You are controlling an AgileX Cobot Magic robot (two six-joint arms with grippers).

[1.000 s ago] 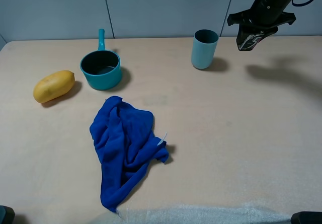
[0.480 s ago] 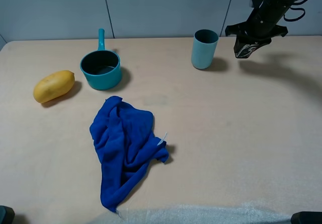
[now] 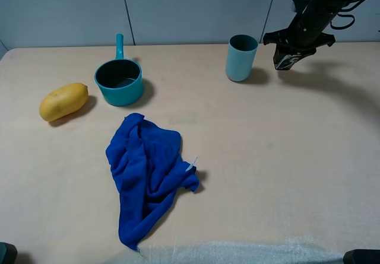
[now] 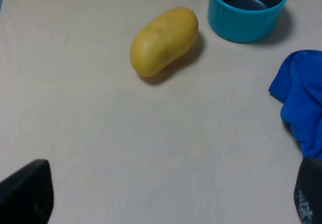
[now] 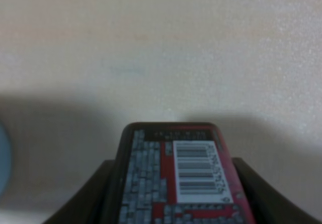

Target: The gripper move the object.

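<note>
My right gripper is shut on the object, a small black box with coloured label marks. It hangs just above the table's far right, a little to the right of the teal cup. In the right wrist view the box shows a barcode label and red marks, clamped between the dark fingers, with its shadow close beneath it. My left gripper is open and empty, high over the table near the yellow fruit; only its fingertips show.
A teal saucepan stands at the back left, with the yellow fruit to its left. A crumpled blue cloth lies in the middle front. The tan table ends at a grey wall behind the cup.
My right gripper has moved a little left and down with the box, closer to the table and the teal cup. Nothing else has moved.
</note>
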